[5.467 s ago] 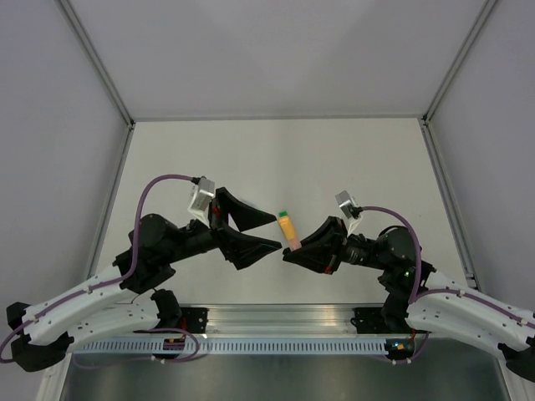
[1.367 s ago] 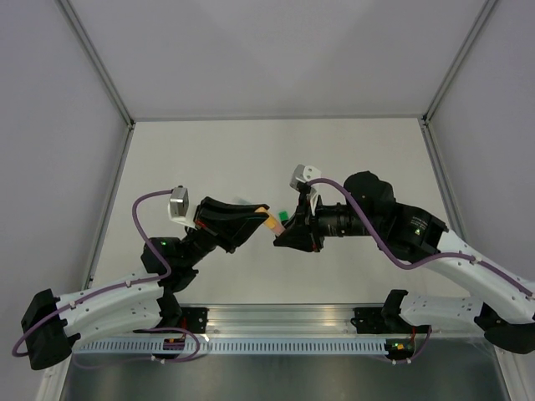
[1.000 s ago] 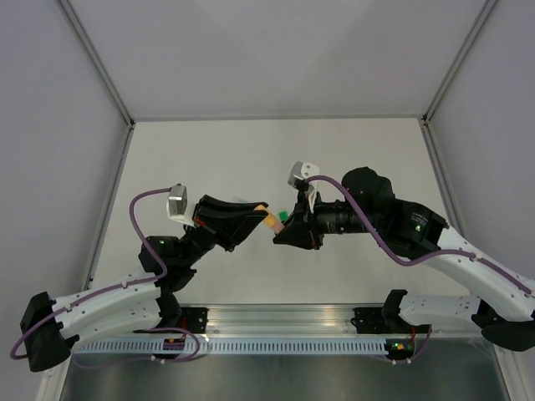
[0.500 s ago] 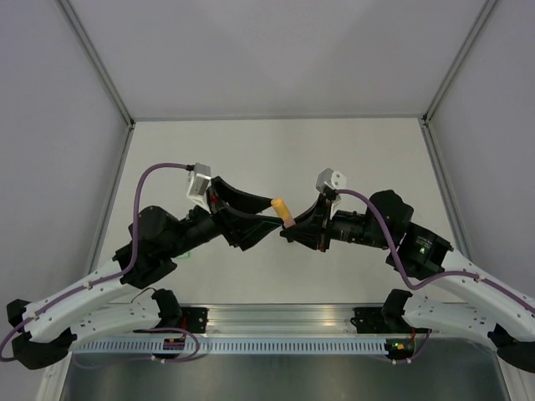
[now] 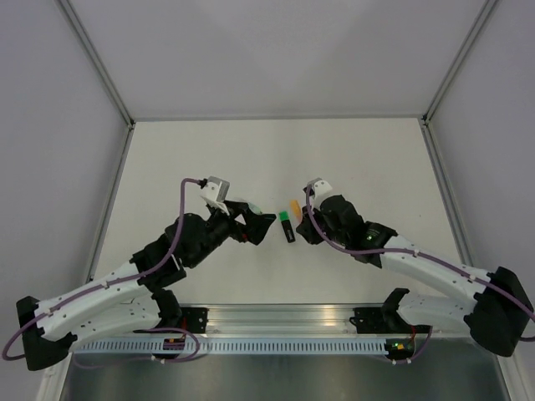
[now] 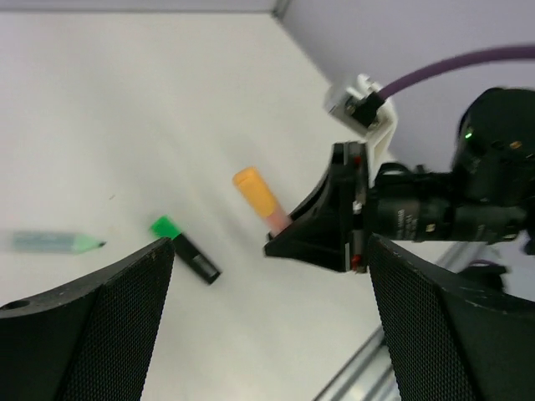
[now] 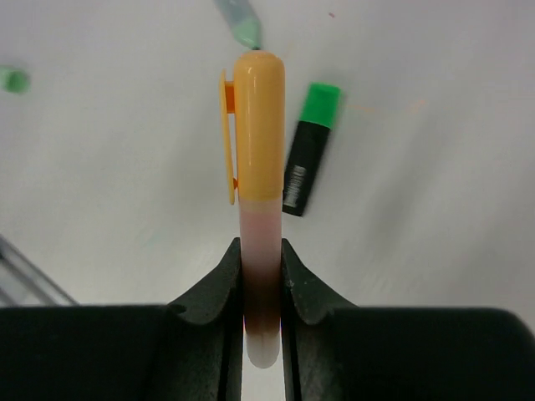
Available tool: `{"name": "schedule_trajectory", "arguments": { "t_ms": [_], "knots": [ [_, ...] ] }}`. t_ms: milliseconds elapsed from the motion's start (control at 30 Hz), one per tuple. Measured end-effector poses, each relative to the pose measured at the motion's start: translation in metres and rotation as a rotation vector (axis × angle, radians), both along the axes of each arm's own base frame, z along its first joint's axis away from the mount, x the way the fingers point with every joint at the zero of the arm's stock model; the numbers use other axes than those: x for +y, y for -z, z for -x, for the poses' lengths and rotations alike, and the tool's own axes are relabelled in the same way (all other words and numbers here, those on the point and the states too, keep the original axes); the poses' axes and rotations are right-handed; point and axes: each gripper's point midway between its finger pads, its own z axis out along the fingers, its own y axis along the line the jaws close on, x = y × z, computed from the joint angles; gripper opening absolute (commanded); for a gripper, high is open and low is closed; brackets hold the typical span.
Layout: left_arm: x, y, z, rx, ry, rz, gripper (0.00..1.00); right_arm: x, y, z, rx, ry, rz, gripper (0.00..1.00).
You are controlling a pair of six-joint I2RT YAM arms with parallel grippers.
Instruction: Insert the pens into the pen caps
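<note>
left gripper [image 5: 257,225] has released the orange-pink pen [image 7: 261,225], jaws now wide and empty, right gripper [image 7: 262,280] pinches its bare end, orange cap [image 7: 257,125] fitted, black pen [image 5: 287,228] lying between both grippers

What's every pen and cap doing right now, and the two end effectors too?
right end effector: shut on orange pen.
left end effector: open, empty.
orange pen: capped, held.
black pen: lying flat, loose.
pale green pen: lying flat, seems uncapped.
small green cap: lying alone.
</note>
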Motion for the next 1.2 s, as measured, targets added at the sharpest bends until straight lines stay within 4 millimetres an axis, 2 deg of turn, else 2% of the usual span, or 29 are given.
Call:
{"name": "schedule_trajectory", "arguments": {
  "t_ms": [67,167,233,333,467,500,567,767,867,1033,1200],
  "knots": [
    [0.008,0.040,-0.014,0.044,-0.075,-0.081,1.00,-0.013,0.030,-0.015,0.064,0.076,0.058,0.00],
    [0.026,0.091,-0.035,0.125,-0.167,-0.193,1.00,-0.028,0.059,-0.031,0.130,0.160,0.114,0.00],
    [0.036,0.110,-0.049,0.172,-0.214,-0.229,1.00,-0.034,0.074,-0.038,0.163,0.197,0.139,0.00],
    [0.044,0.124,-0.061,0.216,-0.249,-0.247,1.00,-0.037,0.097,-0.042,0.208,0.229,0.176,0.00],
    [0.046,0.133,-0.060,0.241,-0.255,-0.247,0.99,-0.040,0.120,-0.042,0.262,0.256,0.212,0.06],
    [0.046,0.134,-0.060,0.245,-0.256,-0.246,0.99,-0.040,0.123,-0.043,0.268,0.262,0.214,0.15],
    [0.048,0.135,-0.058,0.248,-0.260,-0.240,1.00,-0.039,0.126,-0.045,0.277,0.272,0.212,0.24],
    [0.057,0.117,-0.054,0.206,-0.276,-0.186,1.00,-0.035,0.130,-0.048,0.285,0.284,0.192,0.34],
    [0.059,0.109,-0.053,0.188,-0.280,-0.163,1.00,-0.034,0.129,-0.049,0.283,0.287,0.185,0.36],
    [0.059,0.112,-0.053,0.192,-0.280,-0.169,1.00,-0.033,0.126,-0.050,0.278,0.290,0.178,0.37],
    [0.059,0.114,-0.053,0.195,-0.280,-0.174,1.00,-0.030,0.107,-0.052,0.246,0.281,0.129,0.37]
  ]
}}
